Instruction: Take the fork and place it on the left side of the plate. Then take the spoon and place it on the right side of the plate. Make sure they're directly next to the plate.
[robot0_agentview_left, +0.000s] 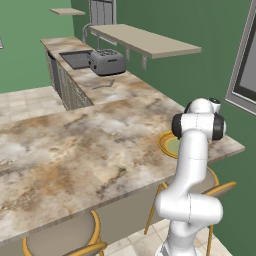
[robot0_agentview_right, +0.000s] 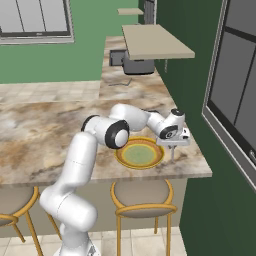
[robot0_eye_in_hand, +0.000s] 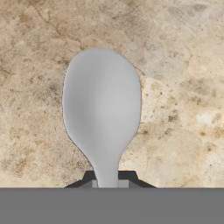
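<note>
My gripper (robot0_eye_in_hand: 106, 181) is shut on the spoon (robot0_eye_in_hand: 102, 105), holding its thin handle with the oval bowl pointing away over the marbled counter. From the right base, the gripper (robot0_agentview_right: 172, 147) hangs just to the right of the yellow-gold plate (robot0_agentview_right: 140, 153), and the spoon (robot0_agentview_right: 173, 156) dangles below it close to the counter. The plate's rim (robot0_agentview_left: 164, 142) peeks out from behind my arm. A slim grey utensil (robot0_agentview_left: 103, 85), seemingly the fork (robot0_agentview_right: 120, 83), lies far back on the counter by the toaster; its tines are too small to make out.
A silver toaster (robot0_agentview_left: 107, 62) and a sink (robot0_agentview_left: 75, 58) sit at the far end of the counter, under a beige shelf (robot0_agentview_right: 155, 41). The counter's corner edge (robot0_agentview_right: 202, 170) is close to the gripper. Stools (robot0_agentview_right: 142, 197) stand below.
</note>
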